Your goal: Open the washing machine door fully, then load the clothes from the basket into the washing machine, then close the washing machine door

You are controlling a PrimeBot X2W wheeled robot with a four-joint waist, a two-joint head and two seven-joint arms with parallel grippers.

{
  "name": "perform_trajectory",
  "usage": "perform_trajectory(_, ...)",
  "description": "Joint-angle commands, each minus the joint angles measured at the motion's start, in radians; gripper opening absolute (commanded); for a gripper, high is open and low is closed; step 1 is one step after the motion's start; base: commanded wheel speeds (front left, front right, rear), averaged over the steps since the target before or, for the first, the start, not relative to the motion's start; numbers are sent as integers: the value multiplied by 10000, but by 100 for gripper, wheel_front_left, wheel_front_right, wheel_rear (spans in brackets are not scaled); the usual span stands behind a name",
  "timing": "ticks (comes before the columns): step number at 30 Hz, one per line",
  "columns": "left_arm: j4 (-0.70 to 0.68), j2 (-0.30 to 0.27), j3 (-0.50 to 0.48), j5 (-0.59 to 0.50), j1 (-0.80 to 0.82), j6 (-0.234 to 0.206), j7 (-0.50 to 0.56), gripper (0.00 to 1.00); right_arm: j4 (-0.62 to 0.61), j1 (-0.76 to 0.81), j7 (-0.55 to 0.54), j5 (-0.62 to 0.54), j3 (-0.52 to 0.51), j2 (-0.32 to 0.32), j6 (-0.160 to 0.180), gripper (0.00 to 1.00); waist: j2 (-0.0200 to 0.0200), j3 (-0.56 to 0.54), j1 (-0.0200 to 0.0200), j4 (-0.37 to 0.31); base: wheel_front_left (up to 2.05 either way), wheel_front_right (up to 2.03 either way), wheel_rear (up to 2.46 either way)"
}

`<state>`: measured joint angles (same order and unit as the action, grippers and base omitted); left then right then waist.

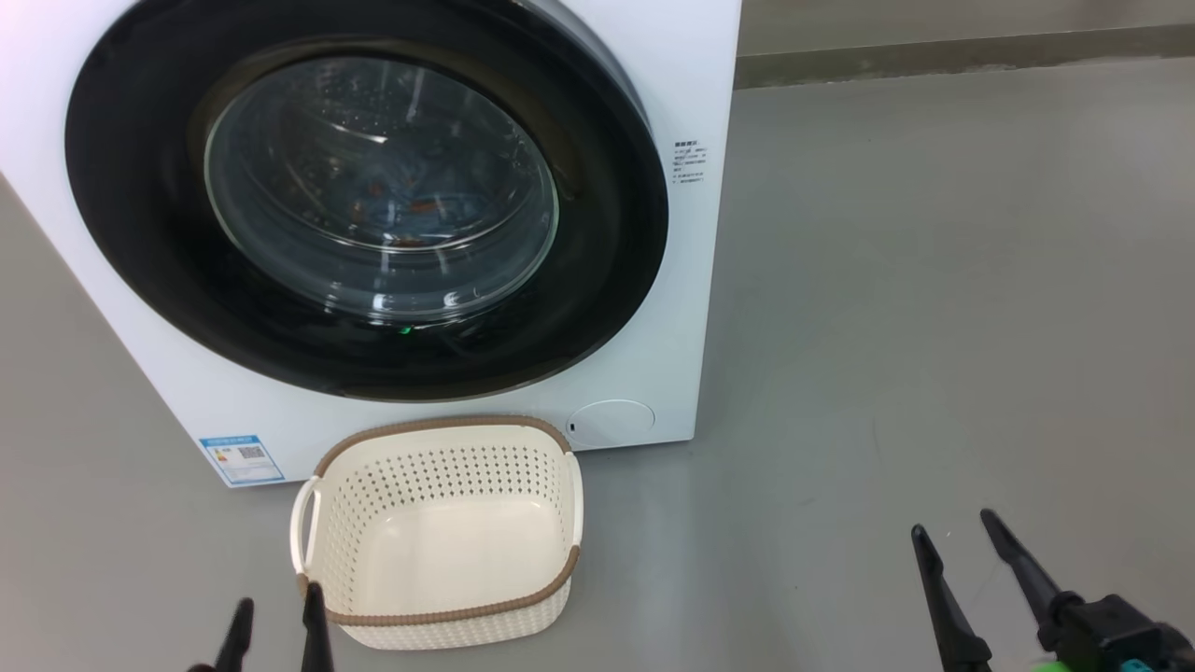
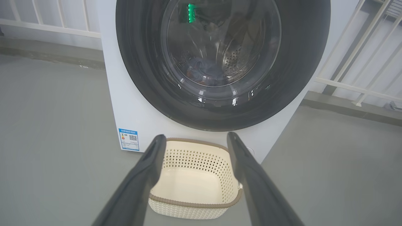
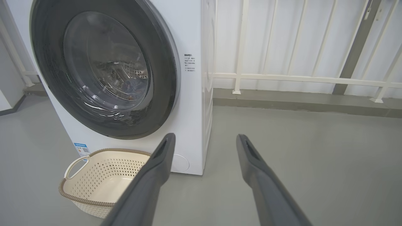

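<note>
The white washing machine [image 1: 672,280] stands on the floor with its black-rimmed round door [image 1: 597,233] shut flat against the front. Behind the glass, blue clothes [image 1: 420,201] with orange specks lie in the drum; they also show as clothes [image 2: 201,70] in the left wrist view. The cream basket [image 1: 439,616] sits on the floor before the machine with nothing in it. My left gripper [image 1: 277,616] hangs open at the basket's near left corner. My right gripper [image 1: 952,527] is open over bare floor to the right, holding nothing.
Grey floor [image 1: 934,280] stretches to the right of the machine. A white railing [image 3: 298,78] on a low kerb runs behind and beside the washer. A blue sticker [image 1: 241,457] marks the washer's lower left front, and a round cover [image 1: 611,422] sits at its lower right.
</note>
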<state>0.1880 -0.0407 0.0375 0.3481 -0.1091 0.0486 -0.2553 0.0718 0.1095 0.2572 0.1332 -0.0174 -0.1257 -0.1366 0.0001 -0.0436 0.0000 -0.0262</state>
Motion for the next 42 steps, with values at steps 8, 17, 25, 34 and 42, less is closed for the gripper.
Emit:
perform_trajectory(8,422,94,-36,467,-3,30,171,0,476,-20,-117,562,29,101,-1,0,-1,20,12,39,0,0,0)
perform_trajectory(17,418,80,-132,1379,143,89,421,0,576,-183,-360,1660,-10,119,3,0,-1,60,1,55,0,0,0)
perform_trajectory(25,425,69,-214,2083,268,135,621,0,652,-311,-548,2502,-43,139,7,0,-1,86,1,68,0,0,0)
perform_trajectory(34,437,55,-325,2990,432,194,884,0,744,-470,-796,3584,-92,170,11,0,-1,119,1,85,0,0,0)
perform_trajectory(42,449,43,-425,3797,577,247,1119,0,826,-611,-1020,4541,-141,201,15,0,-1,148,1,99,0,0,0)
